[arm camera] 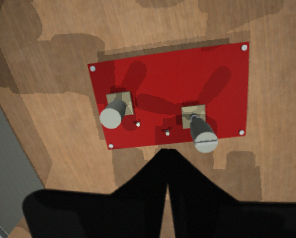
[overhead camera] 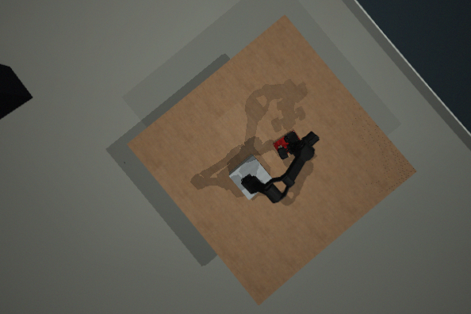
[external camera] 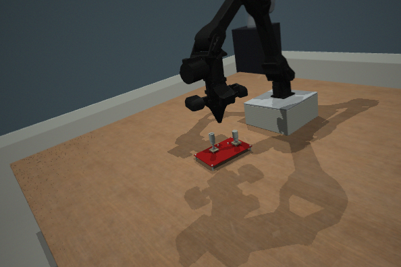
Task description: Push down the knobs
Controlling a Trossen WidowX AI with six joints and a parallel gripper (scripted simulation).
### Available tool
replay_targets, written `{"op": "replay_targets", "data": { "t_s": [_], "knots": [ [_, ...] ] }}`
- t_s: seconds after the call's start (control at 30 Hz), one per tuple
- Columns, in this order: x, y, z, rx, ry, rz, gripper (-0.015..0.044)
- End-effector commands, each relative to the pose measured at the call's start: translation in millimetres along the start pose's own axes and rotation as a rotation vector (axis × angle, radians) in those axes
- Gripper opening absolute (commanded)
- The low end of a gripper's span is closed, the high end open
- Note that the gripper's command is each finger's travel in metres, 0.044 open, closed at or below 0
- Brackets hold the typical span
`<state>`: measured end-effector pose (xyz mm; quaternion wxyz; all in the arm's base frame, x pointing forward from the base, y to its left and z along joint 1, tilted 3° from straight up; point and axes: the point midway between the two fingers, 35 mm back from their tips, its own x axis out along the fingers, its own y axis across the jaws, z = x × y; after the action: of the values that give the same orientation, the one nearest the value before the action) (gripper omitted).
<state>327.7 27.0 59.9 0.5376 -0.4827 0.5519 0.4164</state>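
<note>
The red circuit board (overhead camera: 280,144) (external camera: 220,158) (arm camera: 170,75) stands on short legs. One grey knob (external camera: 235,135) (arm camera: 110,118) sits low, at its potentiometer (external camera: 236,143) (arm camera: 126,100), with no bare shaft visible. The other grey knob (external camera: 211,137) (arm camera: 205,142), with a slotted top, stands above its potentiometer (external camera: 213,150) (arm camera: 187,120), and bare shaft shows between them. My gripper (external camera: 219,121) (arm camera: 168,155) is shut and empty, pointing down above the board and touching neither knob. In the top view the arm hides its fingertips and part of the board.
The arm's pale base block (overhead camera: 250,195) (external camera: 266,118) stands near the board. Small pale pins (arm camera: 138,124) (arm camera: 167,133) rise from the board between the potentiometers. A dark block (overhead camera: 12,91) (external camera: 251,50) stands beyond the wooden table (overhead camera: 277,254) (external camera: 118,199).
</note>
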Motion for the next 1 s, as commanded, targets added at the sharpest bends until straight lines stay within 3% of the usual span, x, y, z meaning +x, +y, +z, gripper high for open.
{"op": "replay_targets", "data": {
  "t_s": [0.0, 0.97],
  "knots": [
    [-2, -5, 1, -0.149, -0.009, 0.004, 0.0000],
    [-12, -27, -6, -1.150, -0.032, 0.002, 0.0000]
  ]
}}
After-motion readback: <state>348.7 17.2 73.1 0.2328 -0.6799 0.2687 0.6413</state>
